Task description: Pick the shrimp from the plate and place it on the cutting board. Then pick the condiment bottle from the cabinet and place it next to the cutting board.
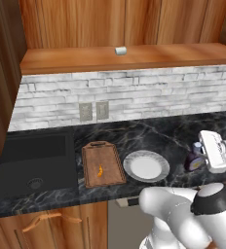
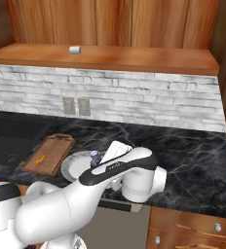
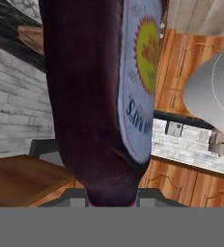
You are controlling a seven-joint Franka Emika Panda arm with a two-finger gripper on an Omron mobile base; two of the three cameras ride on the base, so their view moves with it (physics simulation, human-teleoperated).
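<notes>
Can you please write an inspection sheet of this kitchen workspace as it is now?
Surface: dark marble counter, sink at its left end.
Job's things: shrimp lies on the cutting board; plate beside the board, bare; bottle held just right of the plate, above the counter.
Clutter: small white block on the cabinet ledge.
Grippers: gripper shut on the bottle; fingers visible on either side of its neck.
Cables: nothing seen.
Surroundings: white brick wall with two outlets; lower cupboards.
</notes>
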